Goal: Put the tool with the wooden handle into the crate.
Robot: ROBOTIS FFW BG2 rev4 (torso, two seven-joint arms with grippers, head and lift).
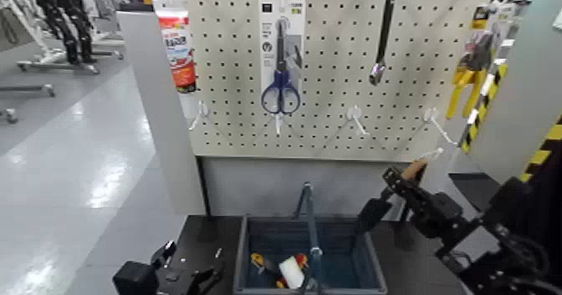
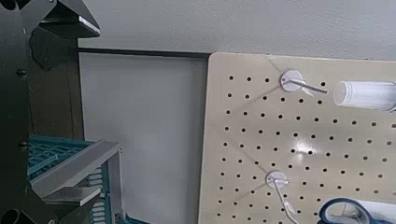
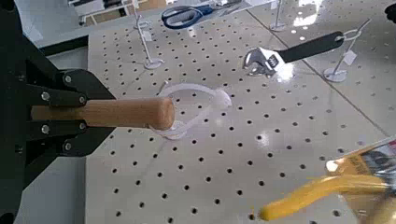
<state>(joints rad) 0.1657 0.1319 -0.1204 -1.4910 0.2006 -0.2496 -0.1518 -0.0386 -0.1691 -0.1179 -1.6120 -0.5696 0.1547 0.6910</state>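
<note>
1. One trowel (image 1: 386, 200) is held in the right gripper (image 1: 407, 189), whose fingers are clamped on the pale wooden handle (image 3: 112, 113); the dark blade points down.
2. It is carried in the air, just beside the crate's (image 1: 247, 246) right rim and below an empty pegboard hook (image 1: 432, 155).
3. The crate is set on the dark table, with small items already inside.
4. The left gripper (image 1: 180, 273) is parked low beside the crate; its fingers are wide open.
5. Step in hand: transport. Judged next: the blade is to be brought over the opening, clear of the blue hoop handle (image 1: 309, 219), then released.
</note>
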